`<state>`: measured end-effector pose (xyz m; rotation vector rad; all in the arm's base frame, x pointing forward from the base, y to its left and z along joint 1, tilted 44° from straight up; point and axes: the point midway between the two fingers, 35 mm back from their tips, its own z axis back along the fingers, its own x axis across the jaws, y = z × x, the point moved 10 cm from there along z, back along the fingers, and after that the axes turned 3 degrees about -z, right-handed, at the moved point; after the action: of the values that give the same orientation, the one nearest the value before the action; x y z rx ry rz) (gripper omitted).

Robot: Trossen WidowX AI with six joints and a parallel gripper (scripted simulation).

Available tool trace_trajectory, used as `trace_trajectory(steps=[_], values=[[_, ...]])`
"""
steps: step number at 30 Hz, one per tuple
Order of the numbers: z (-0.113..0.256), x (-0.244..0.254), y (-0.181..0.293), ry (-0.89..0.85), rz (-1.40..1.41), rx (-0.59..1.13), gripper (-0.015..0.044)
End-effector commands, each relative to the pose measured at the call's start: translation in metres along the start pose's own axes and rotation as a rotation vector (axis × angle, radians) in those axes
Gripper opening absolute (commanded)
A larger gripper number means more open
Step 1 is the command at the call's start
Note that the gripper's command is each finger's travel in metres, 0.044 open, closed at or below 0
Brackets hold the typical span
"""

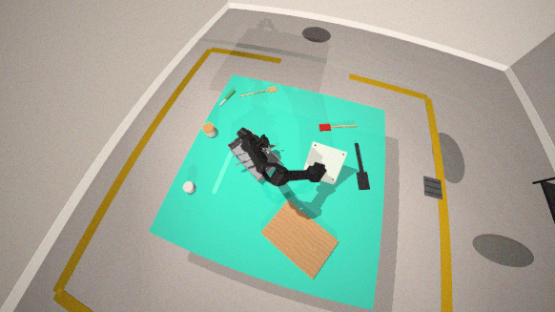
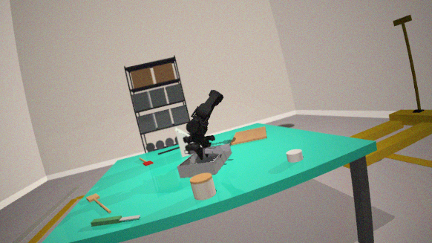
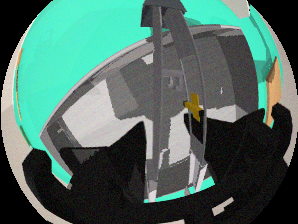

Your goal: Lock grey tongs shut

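Observation:
The grey tongs (image 3: 158,65) lie across the roasting tin (image 1: 237,154) (image 2: 202,169) (image 3: 245,65). In the wrist view their joined end is at the top, beyond the tin's rim, and the two arms run down between my fingers, still apart from each other. A yellow cross-shaped piece (image 3: 194,106) shows by the right arm. My gripper (image 3: 164,121) (image 2: 201,155) is down in the tin, partly closed, with its black fingers against the outer sides of the tongs' arms. The exact contact is partly hidden. The wooden board (image 1: 300,241) (image 2: 249,136) (image 3: 274,90) lies apart from the tin, with nothing on it.
A white plate (image 1: 336,156) lies by the arm's base, with a black spatula-like tool (image 1: 362,179) beyond it. A red-headed tool (image 1: 325,127), a wooden mallet (image 2: 93,198), a green-handled knife (image 2: 106,221), a wooden-lidded jar (image 2: 203,189) and a white cylinder (image 1: 189,187) (image 2: 295,156) stand or lie around.

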<state>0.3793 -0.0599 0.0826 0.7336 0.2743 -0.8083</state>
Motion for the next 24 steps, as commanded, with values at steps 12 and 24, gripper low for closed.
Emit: trace_trajectory(steps=[12, 24], values=[[0.0009, 0.0004, 0.0003, -0.003, 0.003, 0.001, 0.0101], [0.0009, 0.0004, 0.0003, -0.003, 0.003, 0.001, 0.0002]])
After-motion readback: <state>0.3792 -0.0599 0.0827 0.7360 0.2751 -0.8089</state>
